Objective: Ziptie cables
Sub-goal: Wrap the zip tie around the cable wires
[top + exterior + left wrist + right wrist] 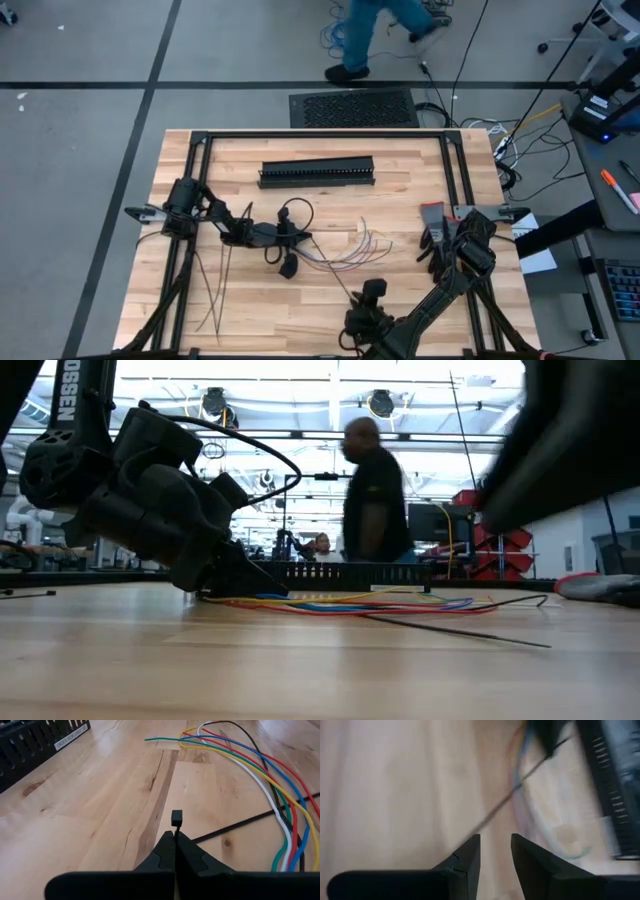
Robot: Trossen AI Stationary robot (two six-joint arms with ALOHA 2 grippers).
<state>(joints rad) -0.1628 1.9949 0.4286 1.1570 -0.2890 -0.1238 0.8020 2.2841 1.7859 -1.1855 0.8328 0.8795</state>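
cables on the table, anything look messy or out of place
The cables lie fanned out loose, not bundled. One ziptie is pinched in the shut left end effector, its head poking out; other zipties lie scattered near the table's left front.

The right wrist view is blurred, smearing the cables [520, 815] and black duct [612, 785].

Multicoloured cables [345, 252] beside zipties [215, 290]

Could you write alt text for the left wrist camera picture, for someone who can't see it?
The left end effector, shut on a ziptie, sits low over a wooden table. Coloured cables curve alongside, and a black slotted duct lies farther off.
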